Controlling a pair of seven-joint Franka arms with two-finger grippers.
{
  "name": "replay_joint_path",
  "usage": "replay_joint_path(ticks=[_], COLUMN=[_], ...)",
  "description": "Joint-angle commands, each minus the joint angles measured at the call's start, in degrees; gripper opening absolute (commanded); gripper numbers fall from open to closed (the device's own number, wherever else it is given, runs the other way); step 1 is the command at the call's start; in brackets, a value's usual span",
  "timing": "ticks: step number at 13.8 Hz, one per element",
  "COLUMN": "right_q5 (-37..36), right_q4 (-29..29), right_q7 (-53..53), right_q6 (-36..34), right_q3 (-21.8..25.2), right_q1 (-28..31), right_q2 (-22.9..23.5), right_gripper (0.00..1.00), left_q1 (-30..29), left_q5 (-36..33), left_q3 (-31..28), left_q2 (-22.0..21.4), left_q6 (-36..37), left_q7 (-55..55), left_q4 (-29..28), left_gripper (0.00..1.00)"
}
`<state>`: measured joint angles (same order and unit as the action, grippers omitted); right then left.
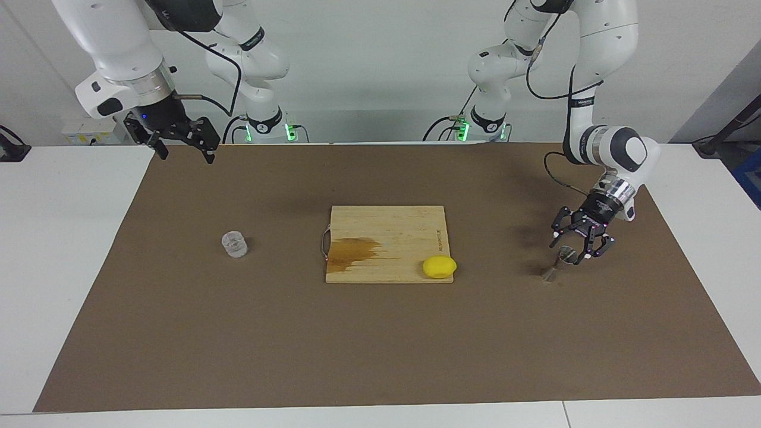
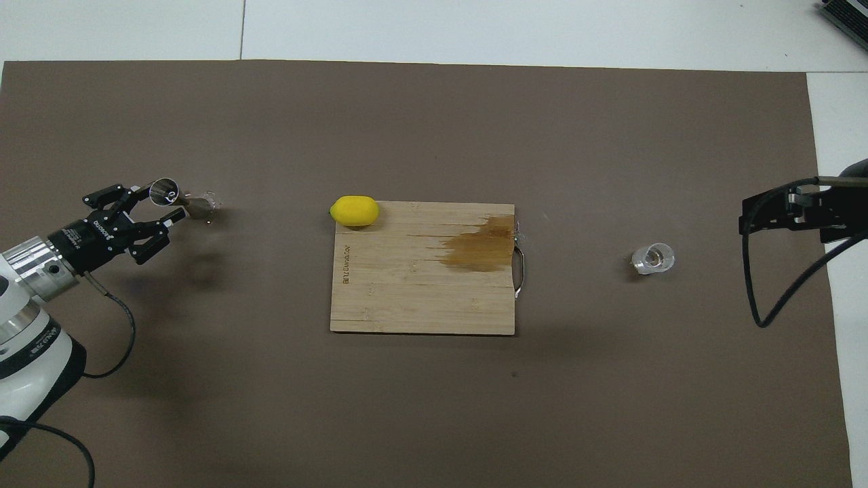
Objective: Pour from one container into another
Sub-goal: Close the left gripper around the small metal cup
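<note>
Two vessels stand well apart, so the pour is judged not yet begun. Facing view: the glass tumbler (image 1: 234, 244), short, clear and ribbed, rests untouched on the brown mat (image 1: 178, 333) toward the right arm's end of the desk (image 1: 59, 249); the metal jigger (image 1: 560, 264), silvery, two cones joined at a narrow waist, stands on the mat toward the left arm's end; the left claw (image 1: 579, 245) is low at the jigger's upper cone with its fingers spread on either side, and whether they touch the metal cannot be told; the right claw (image 1: 178, 139) hangs high over the mat's corner near its own base, fingers parted, waiting; between the vessels lies a pale bamboo cutting board (image 1: 386, 244), oblong, with a wire handle and a dark wet-looking stain, and a smooth yellow lemon (image 1: 439, 267) sits on its corner away from the robots.

Overhead view: the jigger (image 2: 178, 198) shows its round open mouth, bright and reflective, between the spread fingers of the left claw (image 2: 152, 210); the tumbler (image 2: 654, 259) shows a thick glinting base, its contents not discernible; the right claw (image 2: 773, 213) enters at the edge, clear of the tumbler; the board (image 2: 380, 298) shows straight grain and the lemon (image 2: 354, 211) overhangs its corner.

Remaining, as judged: securing the jigger, fetching the tumbler, bringing the two together, tilting the tumbler over the jigger; the narrow metal mouth will demand close alignment, and smooth glass may slip.
</note>
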<state>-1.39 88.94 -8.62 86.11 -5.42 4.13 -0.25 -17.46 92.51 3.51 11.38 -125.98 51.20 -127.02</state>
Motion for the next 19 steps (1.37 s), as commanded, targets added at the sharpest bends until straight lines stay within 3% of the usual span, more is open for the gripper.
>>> replay_joint_path(ticks=[1, 11, 12, 13, 15, 19], right_q5=[1.04, 1.04, 1.04, 0.95, 1.04, 1.04], right_q4=[1.59, 1.59, 1.59, 1.59, 1.59, 1.59], right_q7=[1.24, 1.24, 1.24, 1.24, 1.24, 1.24], right_q6=[0.47, 0.47, 0.47, 0.47, 0.47, 0.47], right_q3=[-0.21, -0.21, -0.21, -0.21, -0.21, -0.21], right_q1=[0.79, 0.79, 0.79, 0.79, 0.79, 0.79], right_q2=[-1.34, -1.34, -1.34, -1.42, -1.34, -1.34], right_gripper=[1.0, 1.0, 1.0, 1.0, 1.0, 1.0], left_q1=[1.28, 1.37, 1.37, 1.37, 1.2, 1.37], left_q5=[2.5, 2.94, 2.94, 2.94, 2.94, 2.94], left_q3=[-0.26, -0.26, -0.35, -0.35, -0.35, -0.17], left_q2=[0.84, 0.92, 1.1, 1.1, 1.01, 0.92], left_q6=[-1.37, -1.37, -1.46, -1.37, -1.37, 0.73], left_q7=[-1.1, -3.04, -3.04, -3.13, -5.4, -4.8], left_q4=[0.99, 1.43, 1.34, 1.34, 1.25, 1.34], left_gripper=[0.69, 0.65, 0.61, 0.49, 0.0, 0.0])
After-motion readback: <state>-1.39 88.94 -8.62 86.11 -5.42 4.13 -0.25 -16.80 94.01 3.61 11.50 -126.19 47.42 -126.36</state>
